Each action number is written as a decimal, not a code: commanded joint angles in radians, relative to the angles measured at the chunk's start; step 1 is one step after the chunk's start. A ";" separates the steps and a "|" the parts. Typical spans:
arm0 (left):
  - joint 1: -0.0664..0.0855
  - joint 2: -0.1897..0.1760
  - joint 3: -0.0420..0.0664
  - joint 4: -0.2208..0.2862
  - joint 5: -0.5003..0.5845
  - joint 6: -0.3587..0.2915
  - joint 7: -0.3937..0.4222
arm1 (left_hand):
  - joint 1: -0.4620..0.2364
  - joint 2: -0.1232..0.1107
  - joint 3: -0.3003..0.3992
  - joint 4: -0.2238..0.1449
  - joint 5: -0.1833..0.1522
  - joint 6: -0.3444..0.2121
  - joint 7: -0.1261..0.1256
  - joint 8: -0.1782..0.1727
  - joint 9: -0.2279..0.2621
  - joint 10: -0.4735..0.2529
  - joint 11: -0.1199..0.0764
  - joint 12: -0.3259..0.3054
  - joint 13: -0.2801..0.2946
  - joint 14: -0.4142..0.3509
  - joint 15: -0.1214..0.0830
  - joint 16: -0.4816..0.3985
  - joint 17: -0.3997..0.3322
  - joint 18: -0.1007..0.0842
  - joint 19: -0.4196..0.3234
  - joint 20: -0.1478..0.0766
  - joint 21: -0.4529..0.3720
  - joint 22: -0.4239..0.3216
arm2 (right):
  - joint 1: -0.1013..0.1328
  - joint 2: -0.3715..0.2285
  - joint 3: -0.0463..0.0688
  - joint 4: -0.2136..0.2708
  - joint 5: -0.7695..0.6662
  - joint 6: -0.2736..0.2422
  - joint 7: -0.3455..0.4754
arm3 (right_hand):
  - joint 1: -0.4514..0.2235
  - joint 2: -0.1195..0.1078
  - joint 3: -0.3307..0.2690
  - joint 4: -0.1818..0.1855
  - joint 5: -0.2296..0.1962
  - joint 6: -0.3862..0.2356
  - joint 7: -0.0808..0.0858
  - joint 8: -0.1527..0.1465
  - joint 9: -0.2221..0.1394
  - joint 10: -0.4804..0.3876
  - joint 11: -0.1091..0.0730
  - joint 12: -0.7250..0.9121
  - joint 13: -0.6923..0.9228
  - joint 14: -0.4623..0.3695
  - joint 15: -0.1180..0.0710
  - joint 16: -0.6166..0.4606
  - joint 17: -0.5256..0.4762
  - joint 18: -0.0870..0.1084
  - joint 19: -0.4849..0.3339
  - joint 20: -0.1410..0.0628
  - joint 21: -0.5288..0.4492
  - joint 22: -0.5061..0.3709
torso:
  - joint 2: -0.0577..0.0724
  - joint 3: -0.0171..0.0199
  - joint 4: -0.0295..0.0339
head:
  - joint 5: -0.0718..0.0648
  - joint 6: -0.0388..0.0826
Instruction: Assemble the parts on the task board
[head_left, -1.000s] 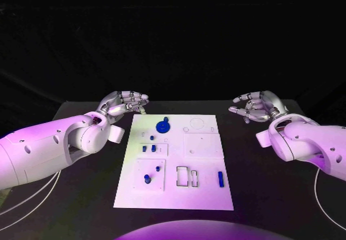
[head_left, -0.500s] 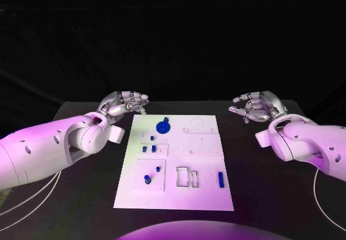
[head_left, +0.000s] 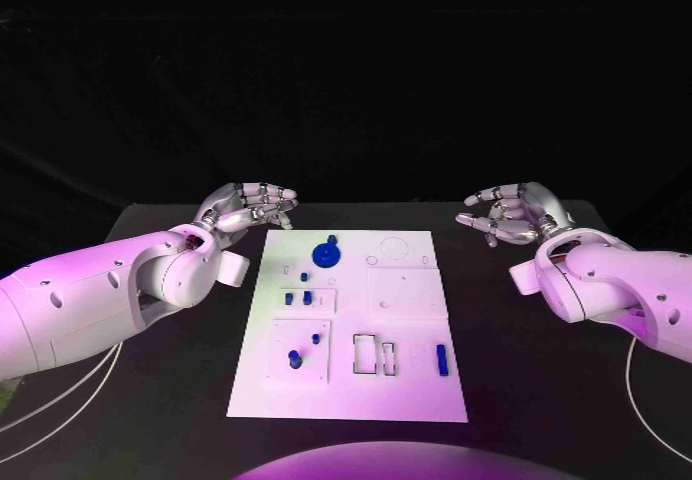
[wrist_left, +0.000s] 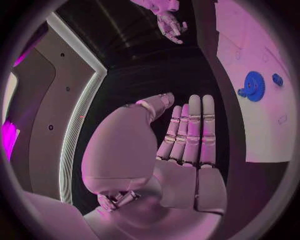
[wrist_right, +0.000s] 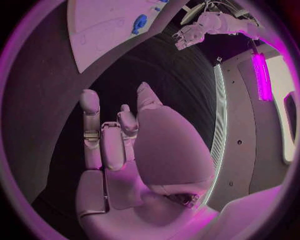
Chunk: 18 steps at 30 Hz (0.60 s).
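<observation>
Both my left hand (head_left: 248, 208) and right hand (head_left: 508, 213) hover empty, fingers loosely apart, near the worktop's far edge; the blue gear (head_left: 327, 253) on the board (head_left: 407, 400) looks light, stiff, best pinched by its rim.

The head camera looks forward and down over the whole black table (head_left: 173, 400), while both wrist cameras sit close behind their palms, sharing the task board (head_left: 411, 395).

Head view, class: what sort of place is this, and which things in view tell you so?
Probably a robotics lab test bench: a black table holding a white task board with small blue parts, the robot's left hand and right hand open beside it.
</observation>
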 joint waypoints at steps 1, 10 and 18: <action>0.000 0.002 0.001 0.002 0.007 0.004 0.016 | -0.001 0.007 -0.005 -0.002 0.000 -0.003 0.024 0.003 -0.001 0.006 0.000 0.004 -0.001 -0.004 -0.004 -0.004 -0.001 0.013 -0.007 -0.001 -0.005 -0.001 | 0.000 0.001 0.000 0.000 -0.021 0.015 0.003 | 0.010 -0.005 0.005 -0.001 -0.005 0.007 -0.001 -0.008 -0.002 0.004 -0.003 -0.005 -0.085 0.001 0.000 -0.008 -0.002 0.008 0.005 -0.002 -0.007 -0.003 | 0.000 0.0002 0.0003 | 0.000 0.000; 0.000 0.002 0.001 0.002 0.007 0.004 0.016 | -0.001 0.006 -0.005 -0.002 0.000 -0.002 0.024 0.005 -0.002 0.008 0.000 0.004 -0.001 -0.003 -0.005 -0.006 -0.002 0.013 -0.006 -0.001 -0.007 -0.002 | 0.000 0.004 0.000 -0.002 -0.023 0.016 0.002 | 0.010 -0.005 0.005 -0.001 -0.005 0.007 -0.001 -0.008 -0.002 0.004 -0.003 -0.005 -0.085 0.001 0.000 -0.008 -0.002 0.008 0.005 -0.002 -0.007 -0.003 | 0.000 0.0007 0.0006 | 0.001 0.002; 0.000 0.002 0.001 0.001 0.007 0.006 0.016 | -0.001 0.006 -0.005 -0.002 0.000 -0.002 0.024 0.005 -0.002 0.008 0.000 0.004 -0.001 -0.003 -0.005 -0.006 -0.002 0.013 -0.006 -0.001 -0.007 -0.002 | 0.000 0.005 0.000 -0.004 -0.024 0.018 0.001 | 0.010 -0.005 0.005 -0.001 -0.005 0.007 -0.001 -0.008 -0.002 0.004 -0.003 -0.005 -0.085 0.001 0.000 -0.008 -0.002 0.008 0.005 -0.002 -0.007 -0.003 | 0.000 0.0002 0.0001 | 0.002 0.003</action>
